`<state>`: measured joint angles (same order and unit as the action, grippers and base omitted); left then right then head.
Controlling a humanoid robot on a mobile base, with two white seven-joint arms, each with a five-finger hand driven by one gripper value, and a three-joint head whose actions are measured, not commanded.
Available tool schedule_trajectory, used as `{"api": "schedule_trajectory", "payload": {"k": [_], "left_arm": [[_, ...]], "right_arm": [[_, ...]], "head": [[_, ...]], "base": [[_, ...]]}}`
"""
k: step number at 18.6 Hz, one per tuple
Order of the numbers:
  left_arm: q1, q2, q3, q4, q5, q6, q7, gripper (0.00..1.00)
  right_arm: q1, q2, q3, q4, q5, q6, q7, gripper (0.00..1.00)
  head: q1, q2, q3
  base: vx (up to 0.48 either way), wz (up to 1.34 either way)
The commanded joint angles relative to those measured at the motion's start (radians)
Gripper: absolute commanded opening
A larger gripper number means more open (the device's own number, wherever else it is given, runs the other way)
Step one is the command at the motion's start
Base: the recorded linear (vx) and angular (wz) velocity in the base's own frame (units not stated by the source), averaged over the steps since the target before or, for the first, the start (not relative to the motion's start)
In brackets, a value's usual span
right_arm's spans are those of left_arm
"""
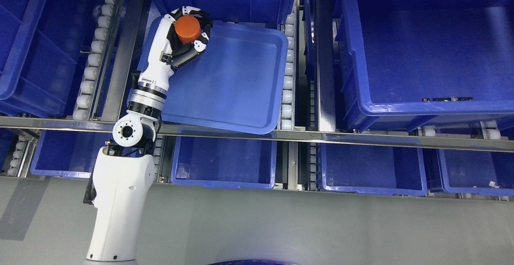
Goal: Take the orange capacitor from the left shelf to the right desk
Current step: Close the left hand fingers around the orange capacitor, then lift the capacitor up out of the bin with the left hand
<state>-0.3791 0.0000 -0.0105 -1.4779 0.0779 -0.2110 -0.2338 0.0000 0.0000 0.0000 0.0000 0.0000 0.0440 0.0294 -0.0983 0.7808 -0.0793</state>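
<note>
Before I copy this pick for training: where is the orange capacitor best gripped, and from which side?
Around its curved side wall, coming from the left. The capacitor is a short round cylinder with its flat end showing, and the left hand wraps it that way over the tray's corner.
</note>
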Motion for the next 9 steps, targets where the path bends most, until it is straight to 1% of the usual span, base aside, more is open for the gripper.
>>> {"api": "schedule_trajectory", "payload": {"k": [1, 6, 9], "left_arm": [[0.009, 0.017, -0.012, -0.117, 0.048, -0.073, 0.004, 0.01], [0.041, 0.017, -0.014, -0.117, 0.065, -0.108, 0.005, 0.02], [0.072, 0.017, -0.058, -0.117, 0.065, -0.131, 0.005, 0.02]], "right_arm": [[0.002, -0.017, -0.011, -0.034, 0.000, 0.000, 0.003, 1.00], [0.002, -0.017, -0.011, -0.034, 0.000, -0.001, 0.003, 1.00], [0.002, -0.017, -0.011, -0.034, 0.000, 0.000, 0.003, 1.00]], "head": [[0.0000, 0.000, 0.000], [0.0000, 0.000, 0.000], [0.0000, 0.000, 0.000]], "base": [[0.000, 0.00], [0.000, 0.00], [0.000, 0.00]]}}
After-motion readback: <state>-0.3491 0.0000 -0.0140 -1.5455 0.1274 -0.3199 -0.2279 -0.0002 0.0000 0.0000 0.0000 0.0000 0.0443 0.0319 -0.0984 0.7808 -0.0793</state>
